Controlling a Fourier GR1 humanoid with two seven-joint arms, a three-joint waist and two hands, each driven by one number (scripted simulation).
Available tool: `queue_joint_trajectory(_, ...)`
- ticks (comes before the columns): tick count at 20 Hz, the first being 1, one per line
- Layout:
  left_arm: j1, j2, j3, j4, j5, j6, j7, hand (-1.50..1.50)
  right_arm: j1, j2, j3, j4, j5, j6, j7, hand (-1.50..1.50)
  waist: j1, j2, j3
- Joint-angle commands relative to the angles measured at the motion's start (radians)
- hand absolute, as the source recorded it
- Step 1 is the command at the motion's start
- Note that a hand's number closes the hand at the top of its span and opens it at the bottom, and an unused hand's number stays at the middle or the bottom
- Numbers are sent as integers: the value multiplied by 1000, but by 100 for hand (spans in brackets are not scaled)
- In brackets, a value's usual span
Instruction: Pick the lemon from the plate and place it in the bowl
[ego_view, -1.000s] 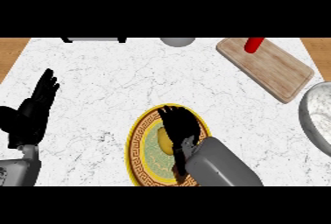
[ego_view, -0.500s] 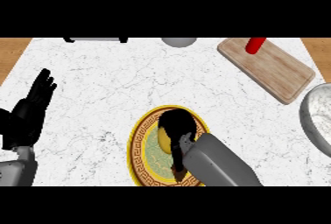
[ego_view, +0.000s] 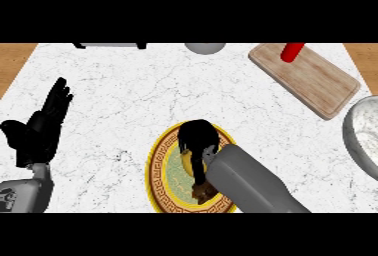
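so one white marble worktop (ego_view: 148, 90) with wooden strips showing at its far left and far right corners. going left to right: the left hand (ego_view: 40, 127) sits near the left edge, black, fingers straight and pointing up, thumb out to the side, holding nothing, just resting there on its grey forearm.

at the back edge there's one light grey flat thing (ego_view: 111, 45) with black ends, cut off by the frame, and a bit further right one small grey round object (ego_view: 204, 48), also cut off, can't tell what either is.

middle front: one round yellow plate with a brown greek-key rim and pale green centre (ego_view: 164, 172). the right hand (ego_view: 198, 140) is down over the upper part of that plate, fingers curled under and bunched together. only a yellow edge of the lemon is visible left of the fingers, the hand and grey forearm cover the rest, so i honestly can't tell if it's clamped on the lemon or just clenched over it.

right side: one light wooden cutting board (ego_view: 310, 80) lying at an angle, with one red cylinder (ego_view: 293, 51) on its far end. then one grey metal bowl (ego_view: 362, 135) at the right edge, partly out of frame, well apart from the plate.
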Motion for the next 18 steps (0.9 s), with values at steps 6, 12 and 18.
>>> queue_joint_trajectory(6, 23, 18, 42, -23, 6, -21, 4, 0, 45, -65, -19, -74, 134, -167, 39, 150, -19, 5, 2)
queue_joint_trajectory(12, 64, 24, 65, -41, 22, -17, 22, 0, 208, -366, -180, -228, 120, -260, 112, 150, -60, -6, 2)
queue_joint_trajectory(18, 95, 7, 49, -87, 14, -12, 28, 0, 231, -490, -241, -600, 220, -259, 320, 150, -57, -13, 1)
